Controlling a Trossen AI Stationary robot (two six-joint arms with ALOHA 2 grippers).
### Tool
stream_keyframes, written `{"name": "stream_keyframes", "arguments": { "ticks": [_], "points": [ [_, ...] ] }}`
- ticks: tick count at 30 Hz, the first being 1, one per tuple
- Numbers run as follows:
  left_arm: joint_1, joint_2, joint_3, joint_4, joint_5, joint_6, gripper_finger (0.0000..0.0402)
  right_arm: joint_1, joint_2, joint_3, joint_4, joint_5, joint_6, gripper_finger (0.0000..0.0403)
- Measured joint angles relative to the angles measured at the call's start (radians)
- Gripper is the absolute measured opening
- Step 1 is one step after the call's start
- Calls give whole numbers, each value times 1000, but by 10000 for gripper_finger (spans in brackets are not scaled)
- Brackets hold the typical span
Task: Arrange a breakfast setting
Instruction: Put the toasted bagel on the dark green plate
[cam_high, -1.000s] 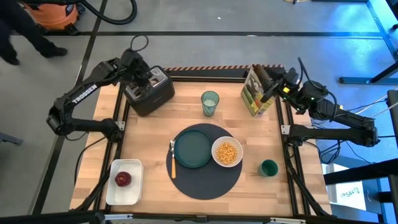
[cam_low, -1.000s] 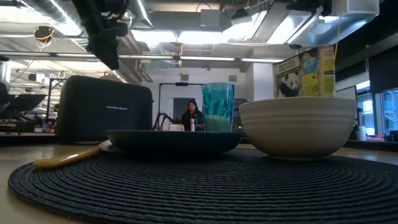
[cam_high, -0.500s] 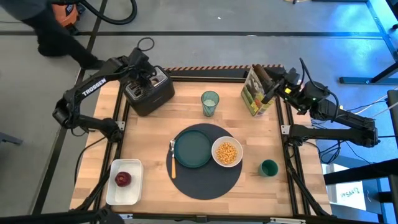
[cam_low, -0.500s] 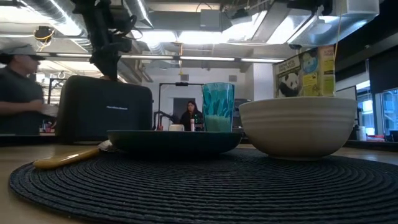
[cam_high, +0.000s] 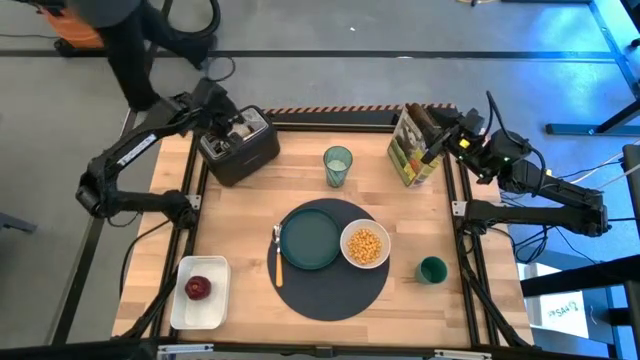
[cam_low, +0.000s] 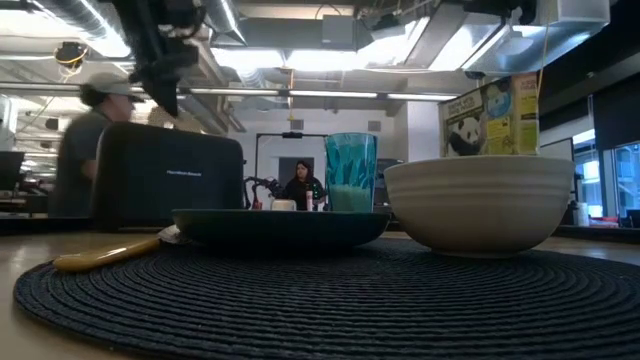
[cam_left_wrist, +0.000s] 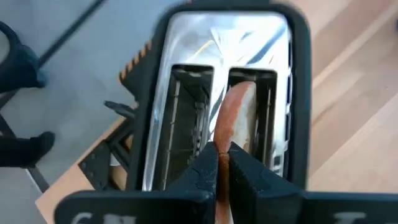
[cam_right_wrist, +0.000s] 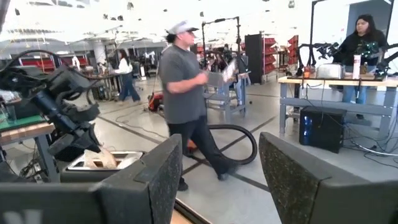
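Observation:
The large round dark mat (cam_high: 330, 295) holds the dark teal plate (cam_high: 310, 240), the white bowl (cam_high: 365, 245) with yellow cereal and a yellow-handled utensil (cam_high: 278, 262). The green tumbler (cam_high: 338, 165) stands behind them. The red apple (cam_high: 197, 289) lies in the white tray (cam_high: 218, 300). My left gripper (cam_left_wrist: 222, 163) is over the black toaster (cam_high: 245, 150) at the far left, shut on a brown bagel slice (cam_left_wrist: 239, 115). My right gripper (cam_right_wrist: 221, 180) is open and empty at the far right, by the cereal box (cam_high: 412, 148). My left gripper pinches the bagel slice's upper edge (cam_left_wrist: 225, 140) between its two fingers. The fingers come from above, pointing down at the toaster's top. The slice stands on edge, with its lower part inside one toaster slot (cam_left_wrist: 249, 106).
A small dark green cup (cam_high: 432, 270) stands right of the mat. The toaster's other slot (cam_left_wrist: 186, 112) shows nothing in it. A person (cam_right_wrist: 186, 93) walks on the floor beyond the table's far left. Bare wood lies between the tray and the toaster.
My left gripper has stayed over the toaster and has just shut on the bagel slice. A person has walked past behind the table's far left corner.

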Motion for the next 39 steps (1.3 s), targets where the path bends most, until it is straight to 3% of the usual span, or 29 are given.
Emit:
{"name": "stream_keyframes", "arguments": {
  "ticks": [4,8,13,18,25,33,39],
  "points": [
    [-26,-109,0,3,-5,-31,8,0,0,0,32,0,0,205],
    [-62,-209,0,47,53,-31,7,0,1,0,61,0,0,204],
    [-114,-311,0,207,238,-27,7,0,7,0,88,-2,1,204],
    [-182,-335,2,364,431,-90,7,0,10,0,117,-11,6,204],
    [-366,-247,-29,369,446,-212,7,0,10,0,118,-35,58,204],
    [-600,-75,-170,402,461,-339,7,0,10,0,97,-80,110,204],
    [-684,83,-291,510,469,-421,8,0,10,0,29,-87,159,204]
  ]
}}
